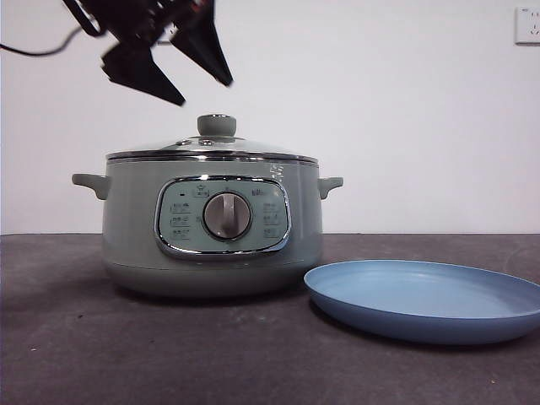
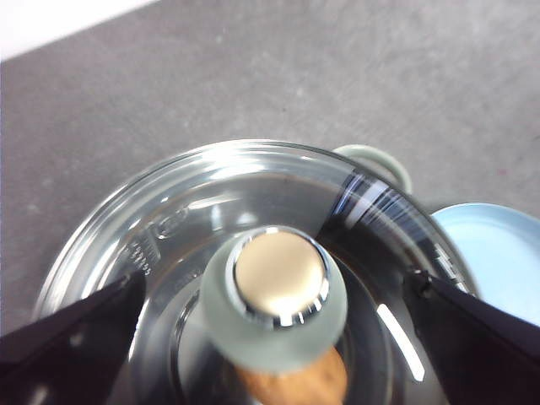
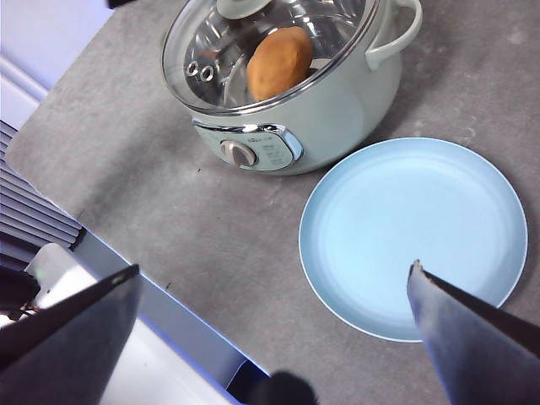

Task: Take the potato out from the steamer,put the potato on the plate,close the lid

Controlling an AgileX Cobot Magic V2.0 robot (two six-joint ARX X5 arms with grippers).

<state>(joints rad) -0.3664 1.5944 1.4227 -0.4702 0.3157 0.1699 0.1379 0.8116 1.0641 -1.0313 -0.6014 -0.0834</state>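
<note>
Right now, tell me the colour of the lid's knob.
Pale sage green with a shiny metal cap; the knob shows best in the left wrist view.

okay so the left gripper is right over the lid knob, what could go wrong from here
1. The left gripper hangs open above the knob; the knob is smooth and round, so an off-centre close might slip.
2. The plate lies close beside the steamer, so a lifted lid swung that way might knock it.
</note>
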